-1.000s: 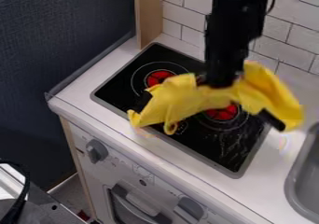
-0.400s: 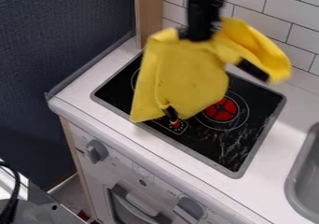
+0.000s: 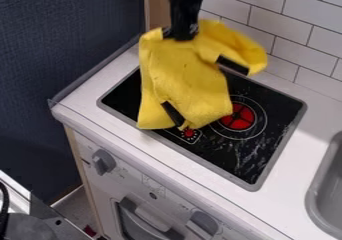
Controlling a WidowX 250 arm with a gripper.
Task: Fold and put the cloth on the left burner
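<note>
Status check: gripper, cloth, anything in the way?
Gripper closed, tips together, above stovetop. Yellow cloth hanging from it, bunched. Cloth blocks view of left burner; right burner visible.

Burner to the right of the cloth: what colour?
Red centre with black lines, camera view.

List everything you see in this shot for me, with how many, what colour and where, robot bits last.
cloth: one, yellow, hanging from the gripper over the stove top
stove top: one, black with grey rim, set in the counter
burner: one, red, right of the cloth
counter: one, white, around the stove top
knobs: two, grey, on the front below the counter
oven handle: one, light, between the knobs
sink: one, grey, right edge
tiles: many, white, back wall
post: one, wood-coloured, upper left
side wall: one, dark blue, left
arm: one, black, from the top edge
gripper: one, black, closed on the top of the cloth
</note>
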